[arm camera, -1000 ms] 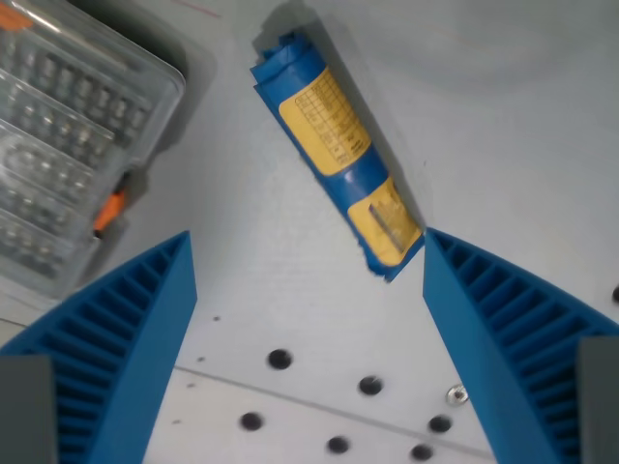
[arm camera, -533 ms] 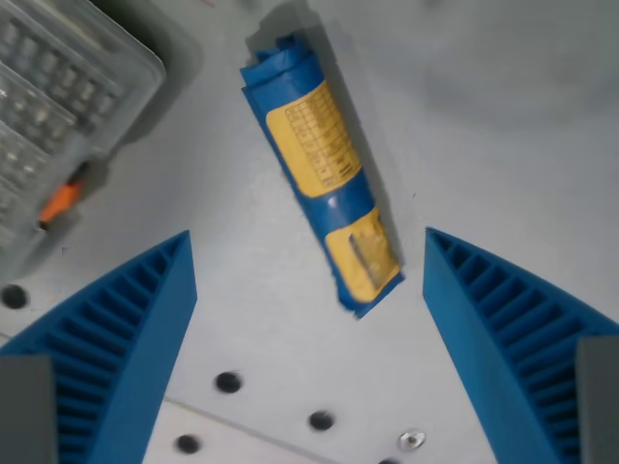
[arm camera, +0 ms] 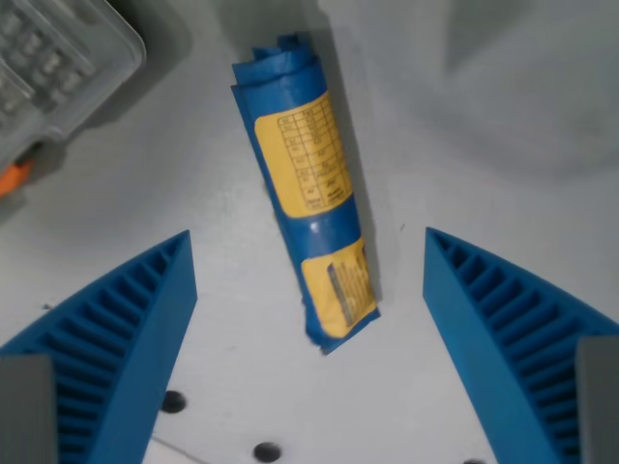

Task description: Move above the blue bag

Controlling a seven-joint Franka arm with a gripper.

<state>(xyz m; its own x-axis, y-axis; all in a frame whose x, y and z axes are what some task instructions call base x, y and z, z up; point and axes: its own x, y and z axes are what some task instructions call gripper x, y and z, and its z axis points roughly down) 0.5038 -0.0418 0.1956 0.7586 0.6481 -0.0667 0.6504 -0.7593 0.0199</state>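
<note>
The gripper (arm camera: 309, 290) hangs above the table with its two blue ribbed fingers (arm camera: 116, 338) spread wide, one at the wrist view's lower left and one at its lower right, holding nothing. Between them, and reaching up past their tips, lies the blue bag (arm camera: 305, 188). It is rolled into a long tube and rests flat on the grey table (arm camera: 503, 193), slanting from the upper middle of the view down toward the lower middle, apart from both fingers. Two yellow labels with small print sit on the roll, a larger one on its upper half and a smaller one near its lower end. A few small dark holes (arm camera: 266, 450) dot the table near the bottom edge. In the wrist view's upper left corner sits a clear plastic box (arm camera: 53, 63) with rows of compartments and a small orange part at its edge, well apart from the bag.
</note>
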